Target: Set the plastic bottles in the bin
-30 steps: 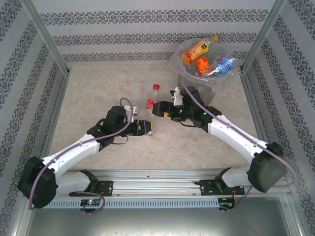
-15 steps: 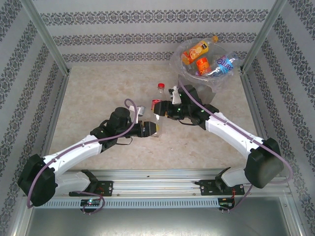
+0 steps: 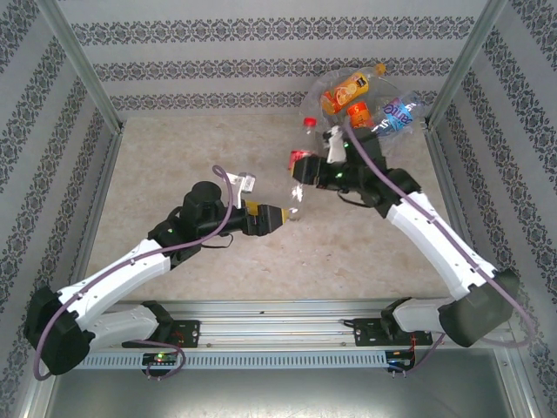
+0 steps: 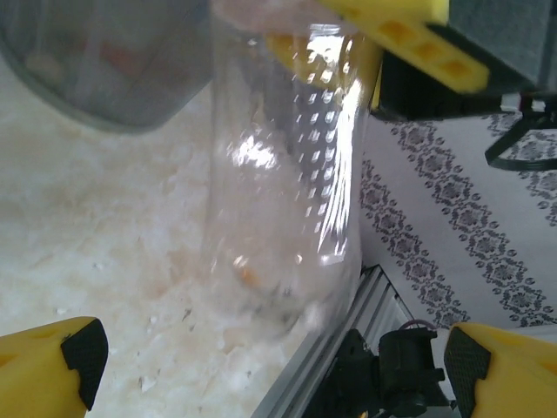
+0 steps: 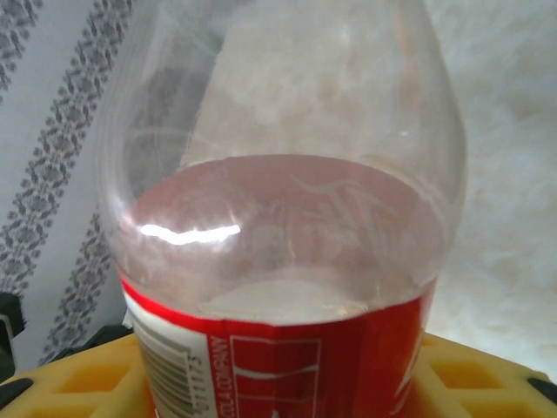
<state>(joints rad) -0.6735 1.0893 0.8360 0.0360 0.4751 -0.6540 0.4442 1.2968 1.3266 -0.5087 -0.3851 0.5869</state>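
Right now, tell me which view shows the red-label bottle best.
Top external: the bottle shows whole, red cap to base. The right wrist view gives its shoulder and red label up close, cap cut off; the left wrist view, its clear lower body, blurred.

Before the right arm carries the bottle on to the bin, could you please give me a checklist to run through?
1. Right gripper shut on the red-labelled bottle: ok.
2. Left gripper open and off the bottle: ok.
3. Bottle above the bin: not ok, it hangs left of the rim.
4. Red cap on: ok.
5. Room left in the bin: cannot tell.
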